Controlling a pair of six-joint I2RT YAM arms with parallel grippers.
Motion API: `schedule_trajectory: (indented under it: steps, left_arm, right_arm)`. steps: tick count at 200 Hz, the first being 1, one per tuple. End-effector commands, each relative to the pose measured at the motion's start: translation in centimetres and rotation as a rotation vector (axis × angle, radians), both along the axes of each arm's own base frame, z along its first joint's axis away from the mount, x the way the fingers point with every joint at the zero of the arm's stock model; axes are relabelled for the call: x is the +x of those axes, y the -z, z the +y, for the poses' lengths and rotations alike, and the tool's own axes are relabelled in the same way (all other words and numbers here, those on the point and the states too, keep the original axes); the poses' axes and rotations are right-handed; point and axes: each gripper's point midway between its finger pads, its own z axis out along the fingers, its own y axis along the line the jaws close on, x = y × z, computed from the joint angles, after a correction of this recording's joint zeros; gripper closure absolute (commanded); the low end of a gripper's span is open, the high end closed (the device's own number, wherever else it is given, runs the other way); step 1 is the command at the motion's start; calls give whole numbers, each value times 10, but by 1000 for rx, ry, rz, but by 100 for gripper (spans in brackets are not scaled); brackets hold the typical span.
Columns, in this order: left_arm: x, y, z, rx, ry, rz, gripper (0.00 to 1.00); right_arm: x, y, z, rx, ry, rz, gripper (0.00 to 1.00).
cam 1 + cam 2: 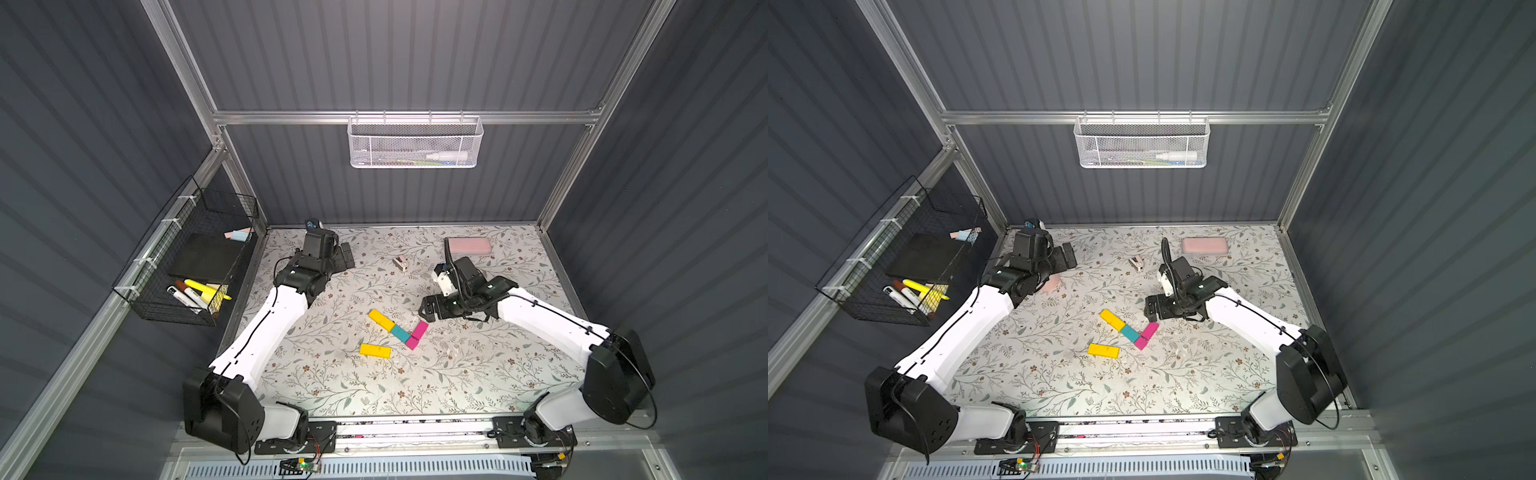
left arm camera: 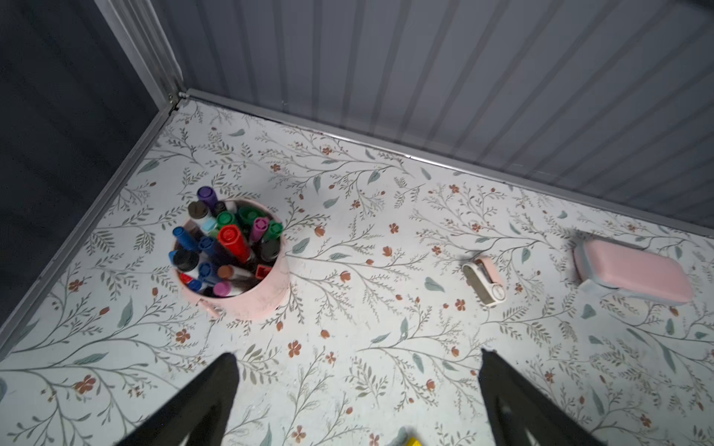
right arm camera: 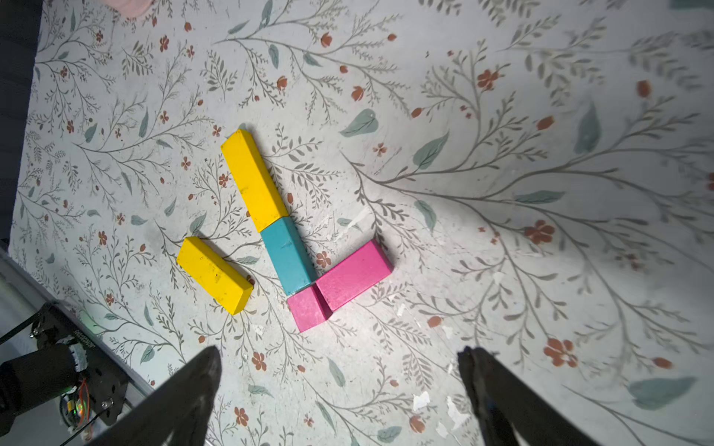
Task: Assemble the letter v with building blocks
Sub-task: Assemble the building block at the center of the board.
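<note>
Beside the left gripper [image 1: 1068, 255], a pink cup [image 1: 1053, 285] seems mostly hidden

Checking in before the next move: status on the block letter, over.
Left gripper and right gripper open, empty. V unfinished; spare yellow block lies apart. Nothing beyond the long pink block.

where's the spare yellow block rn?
In both top views the spare yellow block lies flat on the table, apart from the chain, just to the robot's left and near side of the teal block and short magenta block.
</note>
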Motion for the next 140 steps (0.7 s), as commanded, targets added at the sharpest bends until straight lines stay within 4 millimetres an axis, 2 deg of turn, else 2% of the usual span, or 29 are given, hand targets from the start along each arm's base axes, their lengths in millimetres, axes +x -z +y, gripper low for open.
schedule_trajectory:
  steps: [1,18,46,99,140]
  left_arm:
    - [-11,5,14,-45,-39,15,1]
    - [-12,11,19,-73,-50,21,0]
    - [-13,25,23,-91,-66,50,0]
    - [-11,32,25,-107,-68,65,1]
    - [-11,33,25,-108,-64,68,1]
  right_arm:
    - [-5,6,25,97,-57,71,1]
    - [-8,19,32,97,-66,115,1]
    - [-1,30,44,124,-67,122,1]
    - [8,49,48,98,-48,143,1]
    - [12,65,41,60,-17,146,1]
